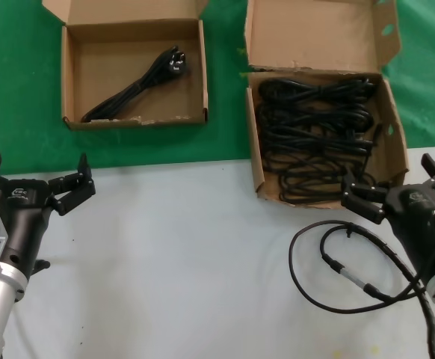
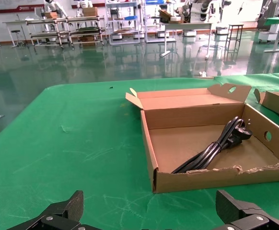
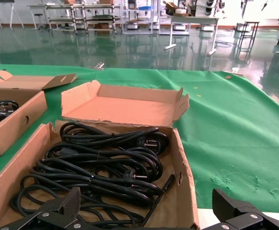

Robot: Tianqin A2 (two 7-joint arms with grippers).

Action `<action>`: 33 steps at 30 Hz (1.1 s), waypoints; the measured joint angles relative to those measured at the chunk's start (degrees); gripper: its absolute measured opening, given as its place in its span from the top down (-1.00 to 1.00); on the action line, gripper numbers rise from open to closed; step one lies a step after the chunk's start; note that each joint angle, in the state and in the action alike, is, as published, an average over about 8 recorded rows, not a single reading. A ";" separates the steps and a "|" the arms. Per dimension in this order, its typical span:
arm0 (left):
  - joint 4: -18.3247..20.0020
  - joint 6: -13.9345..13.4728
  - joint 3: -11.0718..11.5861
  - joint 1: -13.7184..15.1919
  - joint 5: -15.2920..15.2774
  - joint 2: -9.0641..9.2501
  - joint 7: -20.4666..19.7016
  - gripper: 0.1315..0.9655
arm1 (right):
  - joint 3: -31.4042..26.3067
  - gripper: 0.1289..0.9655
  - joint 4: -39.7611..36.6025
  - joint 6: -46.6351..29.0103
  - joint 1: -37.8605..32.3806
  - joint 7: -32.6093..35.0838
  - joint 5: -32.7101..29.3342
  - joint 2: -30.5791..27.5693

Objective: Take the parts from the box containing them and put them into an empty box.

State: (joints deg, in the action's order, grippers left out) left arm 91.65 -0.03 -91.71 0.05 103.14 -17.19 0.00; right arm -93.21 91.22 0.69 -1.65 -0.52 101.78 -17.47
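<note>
Lying piled in the deeper box (image 1: 322,97) are the power cords (image 1: 315,134), black loops stacked and overlapping across most of its floor, at about 1 o'clock in the head view. The right wrist view shows the same tangle (image 3: 101,167) with several plug ends poking out of the loops.

1 more cord (image 1: 131,88) lies in the shallow box (image 1: 68,75) at about 11 o'clock, stretched diagonally with its plug toward the far right corner. The left wrist view shows this cord (image 2: 216,148) resting on the floor of the shallow box (image 2: 202,179), the plug close to the side wall. The 2 boxes sit a small gap apart, the deeper one partly on the white tabletop, both with lids folded back.

Right gripper (image 1: 397,187): at 4 o'clock, just beside the near rim of the deeper box, jaws spread wide, holding nothing. Its fingers (image 3: 58,208) frame the pile in the right wrist view without touching any cord.

Left gripper (image 1: 34,183): at 8 o'clock over the white tabletop (image 1: 180,262), near the cloth's edge, jaws also spread wide and empty. Its fingers (image 2: 63,211) show low in the left wrist view, well short of the shallow box.

A thinner black cable (image 1: 337,269) loops on the tabletop at 5 o'clock, beside the right gripper.
</note>
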 joint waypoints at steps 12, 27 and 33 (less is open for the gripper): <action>0.00 0.00 0.00 0.00 0.00 0.00 0.00 -1.00 | 0.00 -1.00 0.00 0.00 0.00 0.00 0.00 0.00; 0.00 0.00 0.00 0.00 0.00 0.00 0.00 -1.00 | 0.00 -1.00 0.00 0.00 0.00 0.00 0.00 0.00; 0.00 0.00 0.00 0.00 0.00 0.00 0.00 -1.00 | 0.00 -1.00 0.00 0.00 0.00 0.00 0.00 0.00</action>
State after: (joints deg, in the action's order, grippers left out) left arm 91.65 -0.03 -91.71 0.05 103.14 -17.19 0.00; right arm -93.21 91.22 0.69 -1.65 -0.52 101.78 -17.47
